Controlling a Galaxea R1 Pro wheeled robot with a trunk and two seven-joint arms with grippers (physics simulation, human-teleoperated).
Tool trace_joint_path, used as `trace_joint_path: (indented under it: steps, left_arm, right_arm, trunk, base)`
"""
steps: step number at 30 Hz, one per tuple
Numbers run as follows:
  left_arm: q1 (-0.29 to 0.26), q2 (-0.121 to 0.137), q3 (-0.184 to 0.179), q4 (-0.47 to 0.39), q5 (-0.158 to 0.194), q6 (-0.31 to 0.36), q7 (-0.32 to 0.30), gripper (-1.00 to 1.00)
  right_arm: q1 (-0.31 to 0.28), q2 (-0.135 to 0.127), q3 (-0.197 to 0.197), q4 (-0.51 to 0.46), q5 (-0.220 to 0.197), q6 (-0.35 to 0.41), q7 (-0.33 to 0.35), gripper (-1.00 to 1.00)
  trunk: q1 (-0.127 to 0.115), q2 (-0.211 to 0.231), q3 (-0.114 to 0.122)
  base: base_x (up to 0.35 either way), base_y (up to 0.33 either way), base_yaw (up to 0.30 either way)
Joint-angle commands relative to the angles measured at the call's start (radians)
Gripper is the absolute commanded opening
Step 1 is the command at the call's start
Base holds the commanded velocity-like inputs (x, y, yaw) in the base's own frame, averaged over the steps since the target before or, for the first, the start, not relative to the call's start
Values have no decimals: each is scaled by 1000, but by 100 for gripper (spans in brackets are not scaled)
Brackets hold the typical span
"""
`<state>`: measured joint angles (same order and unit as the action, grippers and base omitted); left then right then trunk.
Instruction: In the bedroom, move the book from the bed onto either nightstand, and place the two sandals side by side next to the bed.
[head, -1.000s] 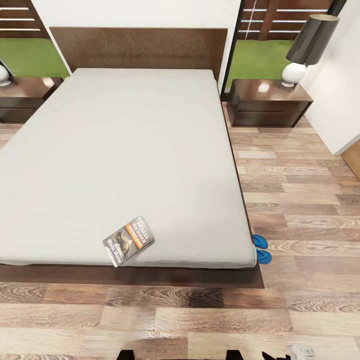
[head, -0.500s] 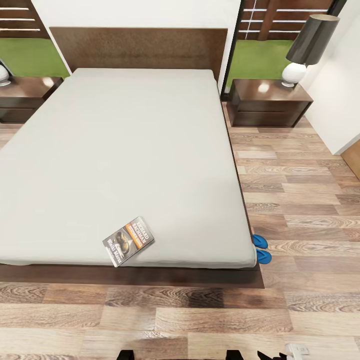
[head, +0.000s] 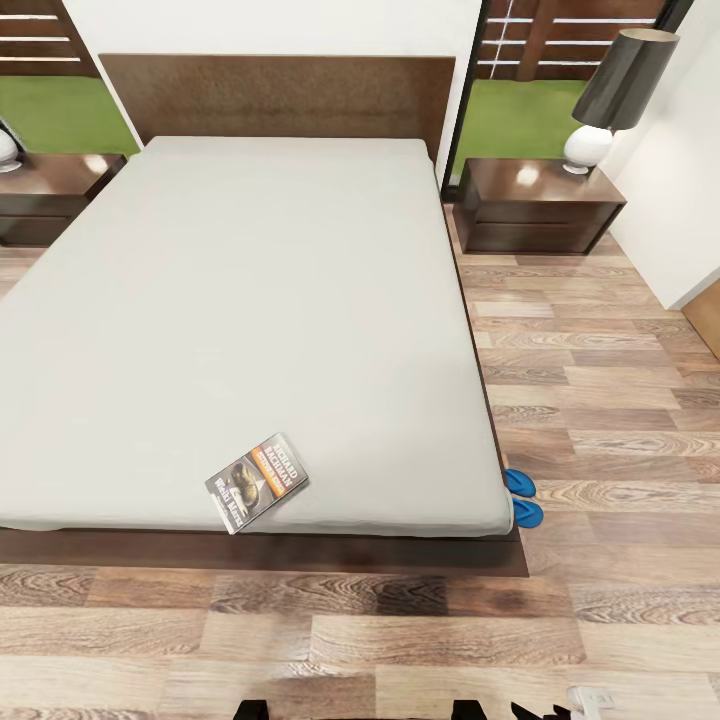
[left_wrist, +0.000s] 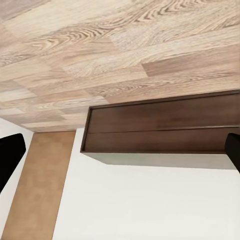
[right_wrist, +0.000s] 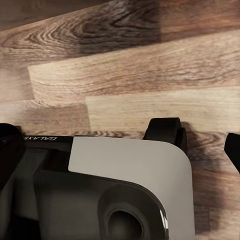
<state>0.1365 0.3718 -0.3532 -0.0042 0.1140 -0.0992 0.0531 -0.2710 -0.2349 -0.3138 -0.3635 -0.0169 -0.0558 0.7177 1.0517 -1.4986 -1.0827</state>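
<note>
Since the earlier frames, only the pale bit of the robot's right arm (head: 598, 700) at the bottom edge of the head view had crept leftward; the bed, book and sandals lay as before.

The book (head: 257, 482) lay flat and askew on the light-grey mattress of the bed (head: 240, 300), near its foot edge. The two sandals (head: 522, 498) sat on the wood-plank floor (head: 600, 400) touching the bed's foot corner on the robot's right, one just beside the other, partly tucked under the frame. A nightstand (head: 538, 205) stood right of the headboard, carrying a lamp (head: 615, 95) with a dark shade; the other nightstand (head: 45, 195) stood at the left.

In the left wrist view, the left gripper (left_wrist: 120, 150) had its dark fingertips (left_wrist: 10, 157) set wide apart at the picture's edges, nothing between them. In the right wrist view, the right gripper (right_wrist: 120, 150) likewise stood spread wide and unladen, above the robot's own base (right_wrist: 125, 190)
</note>
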Motion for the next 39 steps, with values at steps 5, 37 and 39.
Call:
trace_joint_path:
  steps: [5, 37, 39]
  left_arm:
    - [1, -2, -9, 0, 10, -2, 2, 100]
    - [0, -4, -8, 0, 11, -1, 2, 100]
    - [0, -4, -8, 0, 11, -1, 2, 100]
  right_arm:
    - [-1, 0, -4, 1, -2, 0, 10, 100]
    - [-1, 46, 4, -22, 1, -3, 16, 100]
    - [-1, 49, 5, -30, 0, -3, 18, 100]
  trunk:
    - [0, 0, 0]
    - [0, 0, 0]
    - [0, 0, 0]
  base:
    - [0, 0, 0]
    - [0, 0, 0]
    - [0, 4, 0]
